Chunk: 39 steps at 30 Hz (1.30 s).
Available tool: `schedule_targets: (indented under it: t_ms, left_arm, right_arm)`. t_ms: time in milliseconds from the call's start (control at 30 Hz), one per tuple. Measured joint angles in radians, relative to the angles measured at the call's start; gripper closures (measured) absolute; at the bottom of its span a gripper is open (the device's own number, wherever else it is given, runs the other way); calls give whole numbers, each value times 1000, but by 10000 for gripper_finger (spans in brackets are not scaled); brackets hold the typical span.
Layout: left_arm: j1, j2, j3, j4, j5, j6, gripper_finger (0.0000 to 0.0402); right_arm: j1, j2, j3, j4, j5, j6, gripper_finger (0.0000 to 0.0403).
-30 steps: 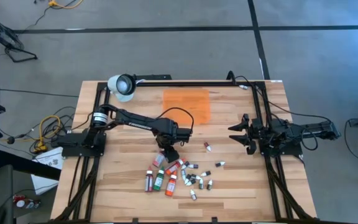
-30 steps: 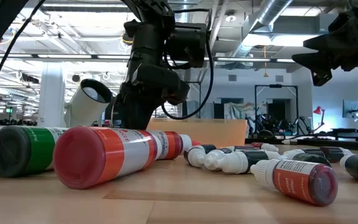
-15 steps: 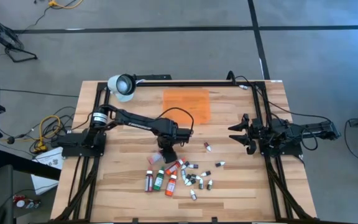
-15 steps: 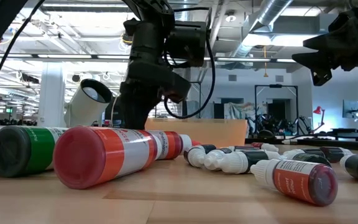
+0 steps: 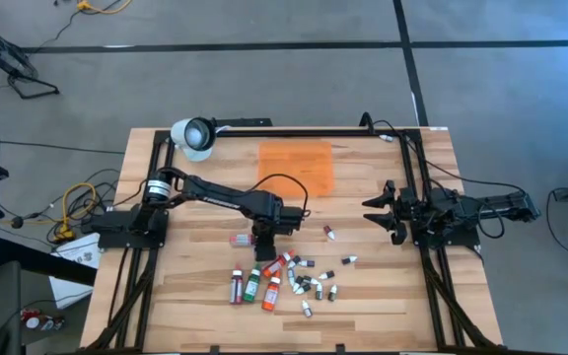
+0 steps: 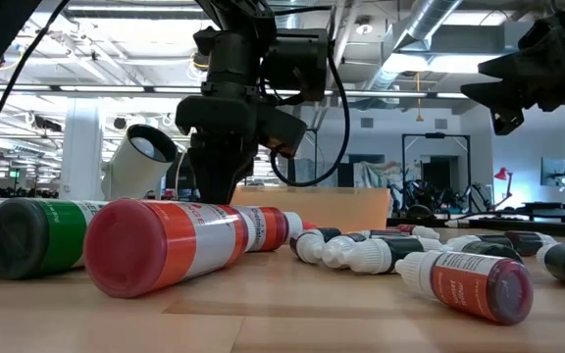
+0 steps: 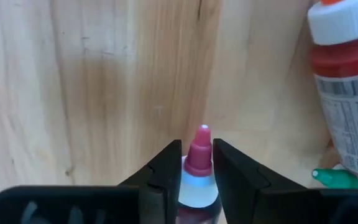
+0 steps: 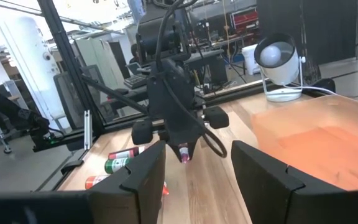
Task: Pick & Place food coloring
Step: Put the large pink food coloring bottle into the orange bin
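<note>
My left gripper points down at the middle of the table, shut on a big red bottle of food coloring with a pink tip. The bottle's body sticks out toward the table's left. More food coloring bottles lie on their sides just nearer, among them a red one with a white cap. My right gripper waits open at the right edge, level above the wood. My left gripper pinches the bottle at its white collar, just behind the pink tip, between its two fingers. The fingers come from above and lie across the bottle. The bottle lies level; whether it rests on the wood or hangs just above it, I cannot tell.
A flat orange mat lies toward the far edge, and a white lamp stands at the far left corner. Two single droppers lie right of the pile. Big orange and green bottles fill the low view's foreground.
My left gripper has shut on the big red bottle and rolled at the wrist without leaving its place. The bottle has turned with it: its body pointed slantwise toward the near left before and now points toward the table's left edge.
</note>
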Motion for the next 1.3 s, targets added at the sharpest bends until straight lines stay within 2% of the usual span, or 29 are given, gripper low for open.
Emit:
schedule_targets:
  t_ms: [300, 400, 600, 967, 1300]
  left_arm:
    - [0, 0, 0, -4, 34, 61, 225]
    - [0, 0, 11, -60, 34, 62, 197]
    - [1, 0, 15, -143, 35, 58, 170]
    - [0, 2, -14, -69, 34, 56, 179]
    - [1, 2, -14, -73, 3, 60, 229]
  right_arm:
    - [0, 0, 0, -3, 0, 0, 230]
    - [0, 0, 0, -4, 0, 0, 230]
    - [0, 0, 0, -6, 0, 0, 232]
    - [0, 0, 1, -7, 0, 0, 230]
    - [0, 0, 1, -7, 0, 0, 230]
